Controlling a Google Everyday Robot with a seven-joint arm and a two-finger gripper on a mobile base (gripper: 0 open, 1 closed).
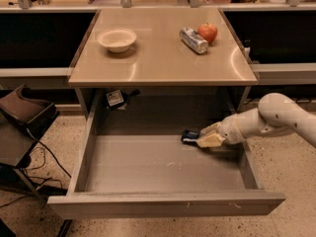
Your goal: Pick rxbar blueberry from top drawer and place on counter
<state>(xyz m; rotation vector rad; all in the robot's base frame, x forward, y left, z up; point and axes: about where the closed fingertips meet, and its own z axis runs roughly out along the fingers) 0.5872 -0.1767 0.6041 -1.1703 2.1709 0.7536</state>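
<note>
The top drawer (148, 201) is pulled wide open below the beige counter (158, 58). My gripper (203, 136) reaches in from the right, over the drawer's right side, on the end of a white arm. It is shut on the rxbar blueberry (189, 136), a small dark blue bar with white print. The bar sticks out to the left of the fingertips and sits slightly above the drawer's grey floor, near the back right.
On the counter stand a white bowl (117, 39), a silver can (193, 40) lying on its side and a red apple (208, 32). A dark chair (22, 115) and cables stand left of the drawer. Dark shelves flank the counter.
</note>
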